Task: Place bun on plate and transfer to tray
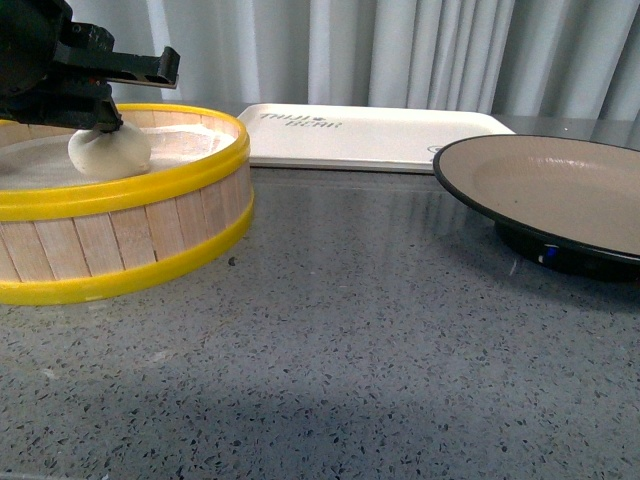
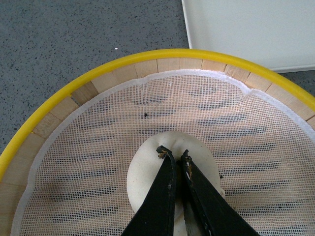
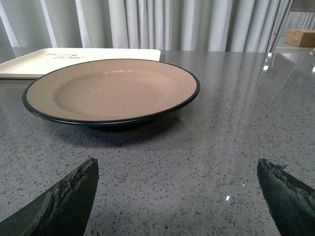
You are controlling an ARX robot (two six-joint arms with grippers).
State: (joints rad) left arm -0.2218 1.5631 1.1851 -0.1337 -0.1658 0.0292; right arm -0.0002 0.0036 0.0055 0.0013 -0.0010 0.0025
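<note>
Two grippers: one working, one waiting.
Left gripper [image 2: 173,153]: fingers nearly together, pinched on the topknot of the bun [image 2: 142,172] — a grip on the crown, probably chosen so the soft sides are not crushed.
Bun location: inside the steamer basket [image 1: 130,240], on its white mesh liner [image 2: 98,147]; I cannot tell whether it has lifted clear of the liner.
Steamer basket: at the left edge of the tabletop [image 1: 350,350].
Plate [image 1: 540,190]: empty, at the right edge of the tabletop, well apart from the basket, with open stone between them for the carry.
Tray [image 1: 370,135]: along the far edge, behind the gap between basket and plate, nothing on it. It is the last stop, so it sits out of the way.
Right gripper [image 3: 177,164]: fingers wide apart, holding nothing, low over the tabletop and facing the plate — judged to be staged for taking the plate's rim once it is loaded.
Step judged: bun pickup; plate and tray stages not yet done.
</note>
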